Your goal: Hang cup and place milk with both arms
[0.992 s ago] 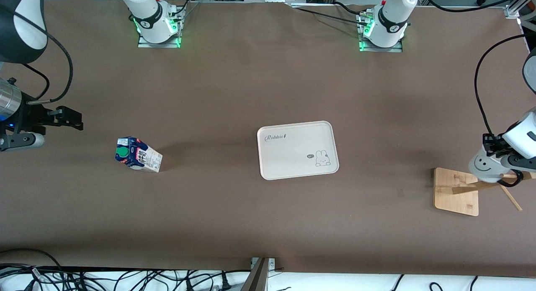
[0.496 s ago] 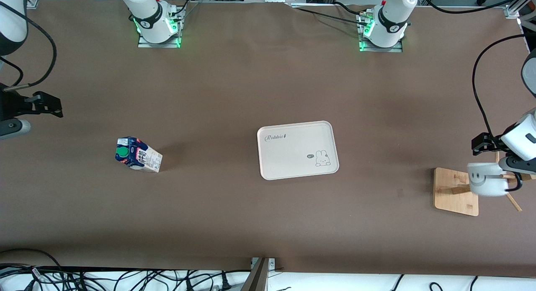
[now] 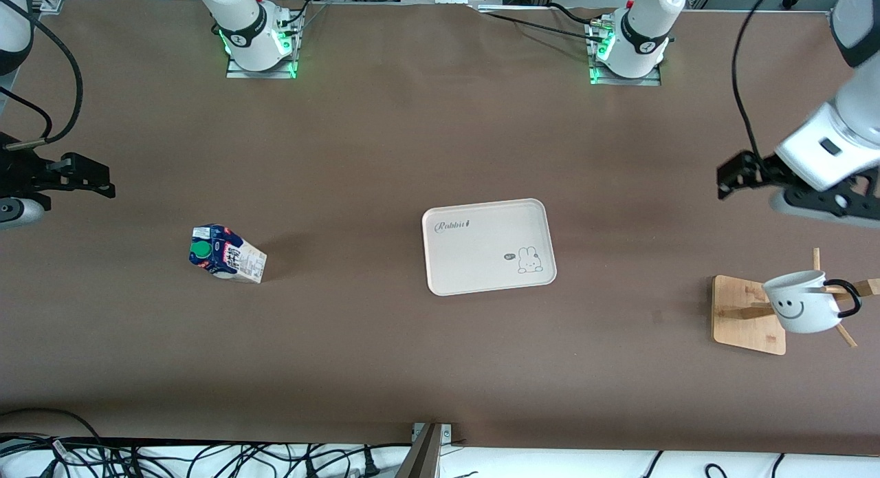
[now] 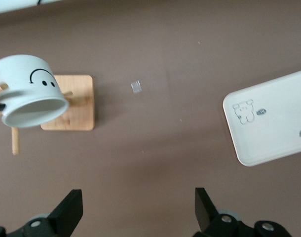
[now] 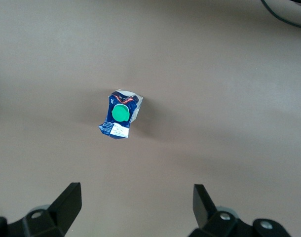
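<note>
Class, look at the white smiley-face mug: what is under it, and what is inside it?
The white smiley-face mug hangs by its black loop handle on a wooden peg rack, over the rack's square base. Its inside looks empty in the left wrist view; the peg through the handle is partly hidden.

The word "Rabbit" is printed in script on the tray (image 3: 481, 216). Print on the milk (image 3: 227, 254) cannot be read.
</note>
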Available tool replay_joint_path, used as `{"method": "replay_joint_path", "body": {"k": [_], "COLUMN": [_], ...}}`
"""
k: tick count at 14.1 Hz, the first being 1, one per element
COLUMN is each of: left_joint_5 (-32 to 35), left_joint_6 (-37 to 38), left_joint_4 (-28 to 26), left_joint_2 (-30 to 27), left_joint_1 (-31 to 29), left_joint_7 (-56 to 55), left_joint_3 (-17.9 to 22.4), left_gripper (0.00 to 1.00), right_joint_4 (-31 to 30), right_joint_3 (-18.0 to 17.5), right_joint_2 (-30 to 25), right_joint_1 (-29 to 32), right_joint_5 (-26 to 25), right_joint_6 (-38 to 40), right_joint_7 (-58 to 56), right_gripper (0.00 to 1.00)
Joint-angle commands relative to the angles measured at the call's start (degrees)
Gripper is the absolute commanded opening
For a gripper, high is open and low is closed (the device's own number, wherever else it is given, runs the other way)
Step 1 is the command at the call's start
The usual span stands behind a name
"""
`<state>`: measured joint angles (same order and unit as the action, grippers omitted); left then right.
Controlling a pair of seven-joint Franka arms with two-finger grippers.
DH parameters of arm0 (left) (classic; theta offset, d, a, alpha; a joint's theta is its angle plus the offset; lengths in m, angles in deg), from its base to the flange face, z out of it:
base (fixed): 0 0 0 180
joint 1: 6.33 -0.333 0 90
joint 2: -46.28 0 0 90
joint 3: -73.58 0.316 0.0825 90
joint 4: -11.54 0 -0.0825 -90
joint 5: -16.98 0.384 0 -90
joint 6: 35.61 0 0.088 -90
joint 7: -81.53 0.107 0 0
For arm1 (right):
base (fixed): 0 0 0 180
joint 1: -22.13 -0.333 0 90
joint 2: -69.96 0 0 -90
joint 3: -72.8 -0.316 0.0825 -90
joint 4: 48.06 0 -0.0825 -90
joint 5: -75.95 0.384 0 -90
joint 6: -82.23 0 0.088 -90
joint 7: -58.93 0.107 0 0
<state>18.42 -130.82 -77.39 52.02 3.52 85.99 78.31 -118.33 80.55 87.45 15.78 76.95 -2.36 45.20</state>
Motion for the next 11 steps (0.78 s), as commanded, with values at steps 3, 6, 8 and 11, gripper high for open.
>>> {"method": "replay_joint_path", "body": {"k": [3, 6, 8, 11], "left_joint_5": [0.0, -0.1, -0.2, -0.2], "left_joint_6": [-0.8, -0.7, -0.6, -0.7], "left_joint_4": [-9.9, -9.7, -9.5, -8.9], "left_joint_2": [-7.3, -7.2, -7.2, -6.6], "left_joint_1": [-1.4, -4.5, -6.0, -9.4], "left_joint_7": [-0.7, 0.1, 0.3, 0.3], "left_joint_3": [1.0, 1.2, 1.1, -2.3], "left_gripper": [1.0, 1.0, 1.0, 1.0], "right_joint_4": [1.2, -3.9, -5.7, -7.0], "right_joint_3": [-0.1, -0.6, -5.2, -9.4], "right_joint_2": [-1.0, -5.4, -6.4, -7.0], "right_joint_1": [-0.1, 0.9, 4.2, 8.2], "right_joint_5": [0.2, -1.1, -2.5, -2.5], "right_joint_6": [1.1, 0.8, 0.4, -0.4], "right_joint_7": [1.2, 1.4, 1.8, 4.7], "right_gripper": [1.0, 1.0, 1.0, 1.0]}}
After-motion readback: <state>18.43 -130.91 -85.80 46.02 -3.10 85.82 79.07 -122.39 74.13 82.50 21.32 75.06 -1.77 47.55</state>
